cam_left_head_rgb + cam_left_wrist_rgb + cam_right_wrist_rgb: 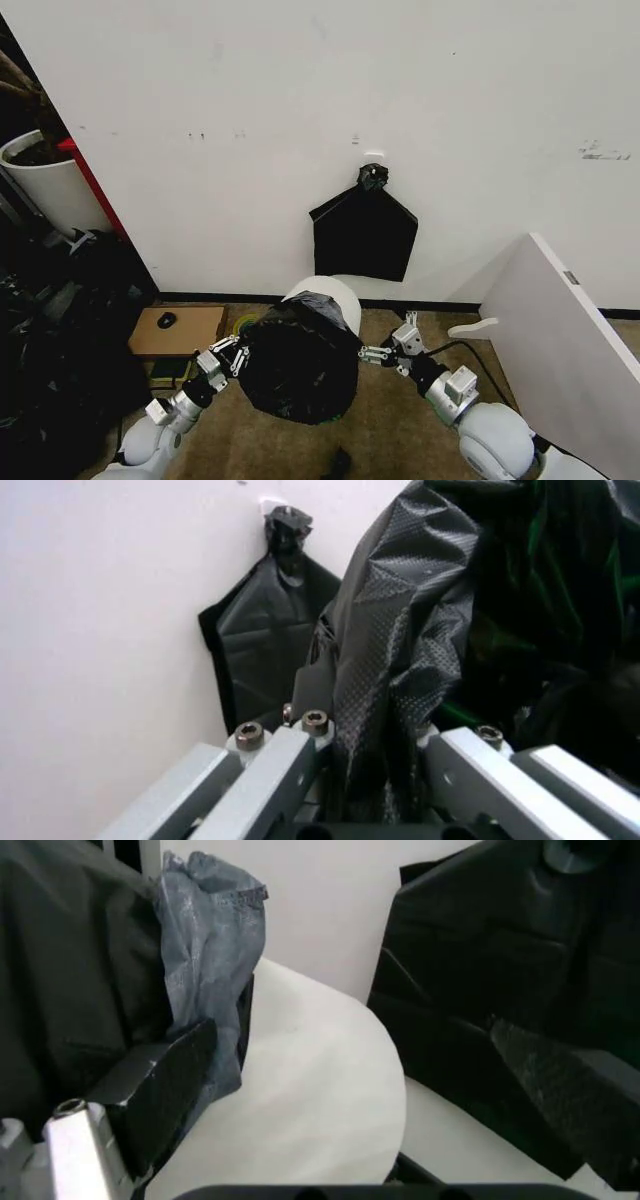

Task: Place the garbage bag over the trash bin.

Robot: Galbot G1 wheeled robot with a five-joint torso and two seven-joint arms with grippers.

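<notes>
The garbage bag point(300, 362) sits between the two arms, low in the head view, its glossy black plastic bunched over most of the trash bin point(335, 298). Only the bin's white side shows, beyond the bag toward the wall point(300, 100).

The left gripper point(232, 354) is at the bag's left edge. In the left wrist view a fold of the bag point(400, 667) runs down between the metal fingers point(290, 757), which are closed on it.

The right gripper point(378, 352) is at the bag's right edge. In the right wrist view its jaws stand apart: one dark pad point(165, 1087) lies against the outside of the bag's point(210, 952) hanging edge, the other pad point(565, 1095) is well off to the far side, and the bin's white wall point(310, 1102) shows between them. Nothing is pinched there.

On the wall behind the bin hangs a flat matte black bag point(364, 232) with a knotted top on a hook. A small cardboard box point(178, 330) lies on the carpet floor point(400, 430) to the left, and a white panel point(560, 330) leans at the right.
</notes>
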